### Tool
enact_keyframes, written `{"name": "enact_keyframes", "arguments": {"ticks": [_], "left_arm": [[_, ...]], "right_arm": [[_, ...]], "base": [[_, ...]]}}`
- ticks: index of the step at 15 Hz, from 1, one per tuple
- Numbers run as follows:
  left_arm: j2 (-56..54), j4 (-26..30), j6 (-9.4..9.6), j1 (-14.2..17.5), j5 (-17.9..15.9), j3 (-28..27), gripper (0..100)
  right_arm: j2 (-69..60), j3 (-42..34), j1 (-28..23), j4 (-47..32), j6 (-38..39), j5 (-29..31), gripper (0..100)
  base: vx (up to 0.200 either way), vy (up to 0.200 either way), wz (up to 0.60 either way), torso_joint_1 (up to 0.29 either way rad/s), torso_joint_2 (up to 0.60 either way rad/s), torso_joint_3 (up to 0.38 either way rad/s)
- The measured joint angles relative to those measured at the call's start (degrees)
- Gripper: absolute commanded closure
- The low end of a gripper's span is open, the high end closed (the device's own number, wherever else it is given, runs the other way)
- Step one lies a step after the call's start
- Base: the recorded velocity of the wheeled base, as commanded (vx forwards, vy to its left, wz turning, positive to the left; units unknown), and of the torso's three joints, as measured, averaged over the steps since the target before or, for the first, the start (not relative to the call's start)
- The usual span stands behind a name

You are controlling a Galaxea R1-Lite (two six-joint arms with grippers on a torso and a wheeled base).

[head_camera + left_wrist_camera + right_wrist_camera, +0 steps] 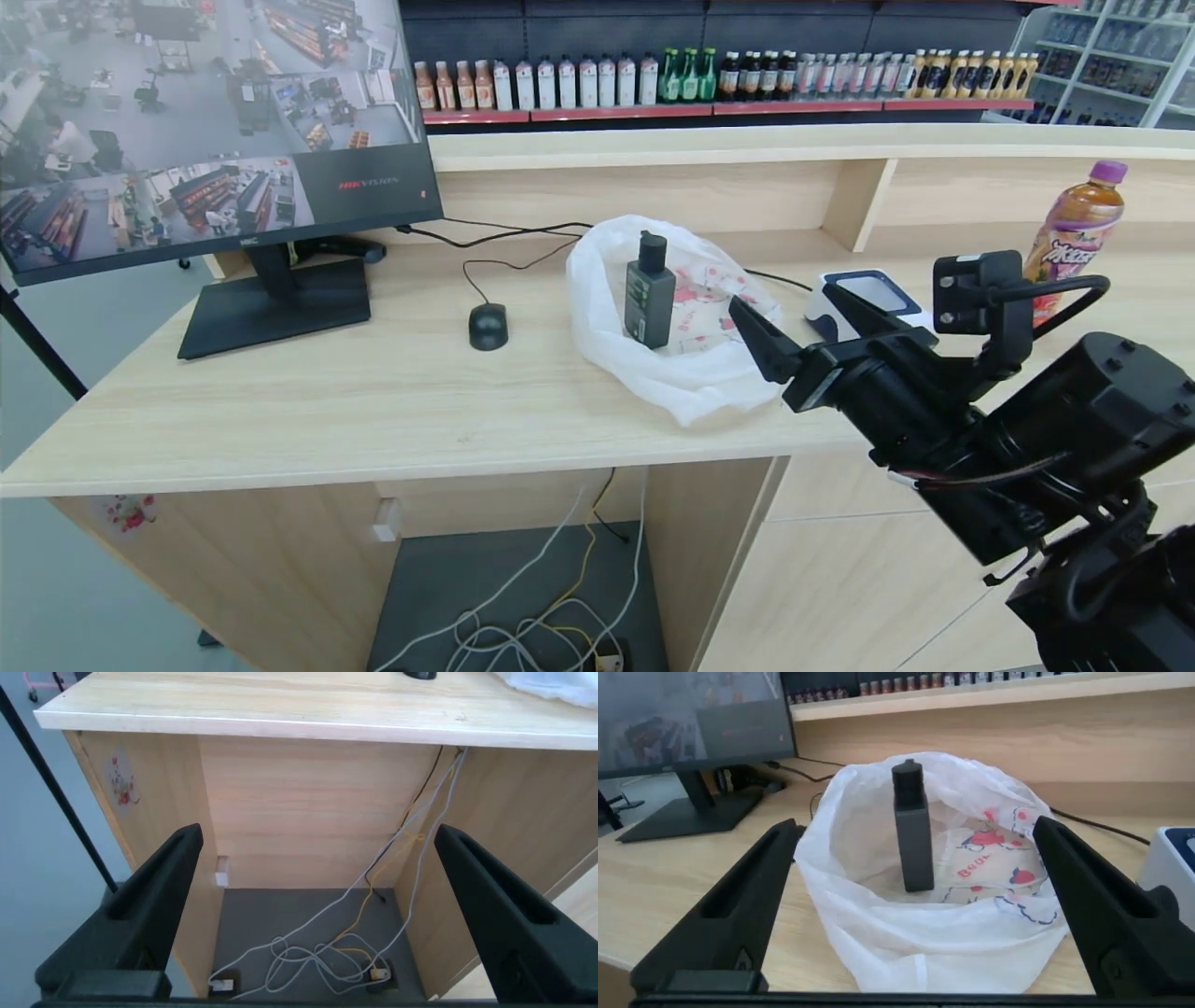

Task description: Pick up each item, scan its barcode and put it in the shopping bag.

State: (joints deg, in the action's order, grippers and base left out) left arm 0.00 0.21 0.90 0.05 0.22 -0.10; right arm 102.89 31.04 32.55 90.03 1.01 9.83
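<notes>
A white plastic shopping bag point(677, 373) lies open on the wooden counter point(373, 392). Inside it a dark flat bottle point(649, 297) with a black cap stands upright. My right gripper point(780, 297) hovers open just right of the bag, between it and the white barcode scanner point(864, 294). In the right wrist view the gripper point(917, 826) faces the bag point(878, 943) and the dark bottle point(913, 835), with nothing between its fingers. An orange drink bottle point(1074, 233) with a purple cap stands at the far right. My left gripper point(318, 833) is open, held slightly higher than the counter top.
A monitor point(205, 121) on its stand fills the counter's left, with a black mouse point(487, 327) and cables beside it. A raised shelf ledge runs along the back. Under the counter point(280, 719) loose cables point(318, 952) lie on the floor.
</notes>
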Motion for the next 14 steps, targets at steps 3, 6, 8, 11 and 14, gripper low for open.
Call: {"name": "enact_keyframes", "arguments": {"ticks": [3,6,8,11,14], "left_arm": [[0.0,0.0,-0.04,0.0,0.0,0.0,0],[0.0,0.1,0.0,0.0,0.0,0.0,0],[0.0,0.0,-0.01,0.0,0.0,0.0,0],[0.0,0.1,-0.04,0.0,0.0,0.0,0],[0.0,0.1,-0.2,0.0,0.0,0.0,0]], "right_arm": [[-0.1,-0.4,0.0,-0.1,0.2,0.0,0],[-0.2,-0.5,-0.1,-0.1,0.5,0.0,0],[-0.2,-0.5,0.0,0.0,0.5,0.0,0],[-0.2,-0.5,-0.1,-0.1,0.5,0.0,0],[-0.2,-0.6,-0.2,-0.1,0.5,0.0,0]], "base": [[0.0,0.0,0.0,0.0,0.0,0.0],[0.0,-0.133,0.0,0.003,0.0,0.0],[0.0,-0.2,0.0,-0.007,0.0,0.002],[0.0,-0.2,0.0,0.01,0.01,0.002],[0.0,-0.2,0.0,0.004,0.01,0.001]]}}
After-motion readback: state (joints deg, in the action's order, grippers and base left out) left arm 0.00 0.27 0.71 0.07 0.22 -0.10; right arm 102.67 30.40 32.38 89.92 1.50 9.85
